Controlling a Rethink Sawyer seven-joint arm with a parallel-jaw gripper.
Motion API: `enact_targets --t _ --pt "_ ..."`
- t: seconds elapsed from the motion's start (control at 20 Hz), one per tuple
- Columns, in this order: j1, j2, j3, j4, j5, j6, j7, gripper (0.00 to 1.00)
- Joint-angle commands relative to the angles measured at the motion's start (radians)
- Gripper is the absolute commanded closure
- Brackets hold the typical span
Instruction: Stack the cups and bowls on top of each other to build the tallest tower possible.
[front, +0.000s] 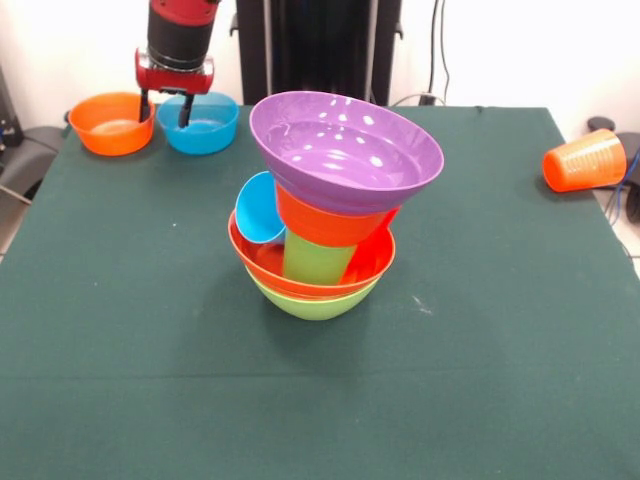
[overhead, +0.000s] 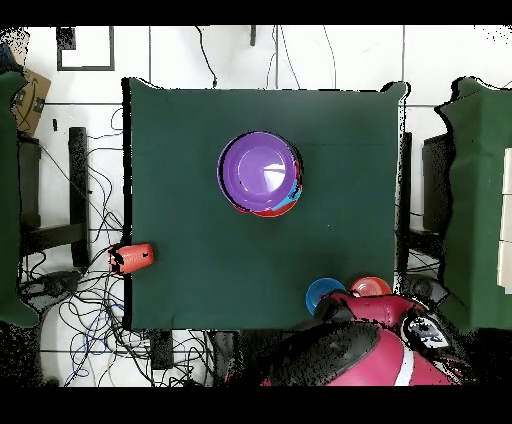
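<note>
The tower stands mid-table: a large lime green bowl (front: 318, 303) at the base holds an orange-red bowl (front: 262, 262). Inside that stand a lime green cup (front: 315, 260) and a tilted light blue cup (front: 258, 208). An orange piece (front: 325, 222) above them carries the large purple bowl (front: 345, 150) (overhead: 260, 172), which leans. My gripper (front: 165, 112) is open at the far left. One finger hangs over the small orange bowl (front: 110, 125) (overhead: 371, 287), the other over the small blue bowl (front: 208, 125) (overhead: 322, 293). An orange cup (front: 585, 160) (overhead: 133, 258) lies on its side at the table's right edge.
The green table cloth (front: 120, 320) ends close behind the two small bowls. In the overhead view the red arm (overhead: 350, 350) covers the gripper, and cables (overhead: 85, 310) lie on the floor around the table.
</note>
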Motion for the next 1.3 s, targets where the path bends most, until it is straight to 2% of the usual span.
enact_targets --t 0.05,0.3,0.8,0.85,1.3 --pt "0.028 0.02 0.064 -0.104 0.037 -0.001 0.108 0.0" --pt "0.016 0.019 0.082 -0.102 0.04 0.001 0.101 0.0" --pt "-0.069 -0.012 0.196 -0.06 0.013 0.067 -0.009 0.0" --pt "-0.077 -0.015 0.207 -0.058 0.013 0.077 -0.014 1.0" --pt "-0.082 -0.016 0.223 -0.061 0.007 0.107 -0.025 1.0"
